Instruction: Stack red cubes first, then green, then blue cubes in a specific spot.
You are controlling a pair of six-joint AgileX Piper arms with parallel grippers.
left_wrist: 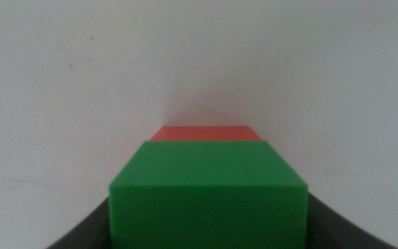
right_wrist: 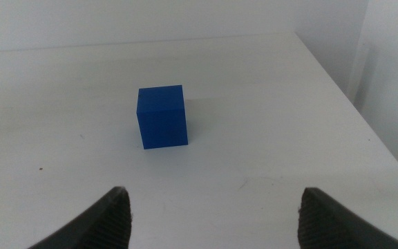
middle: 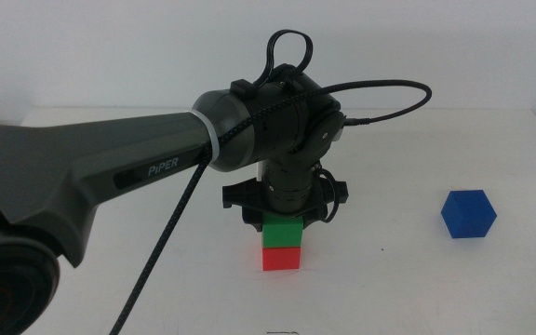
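White table (middle: 417,288): green cube (middle: 282,232) atop red cube (middle: 281,259), left gripper (middle: 284,207) around green.

One cube (middle: 282,234) atop another (middle: 281,260), third (middle: 468,214) rightward

Bright, even light; soft shadows; left wrist view slightly blurred up close.
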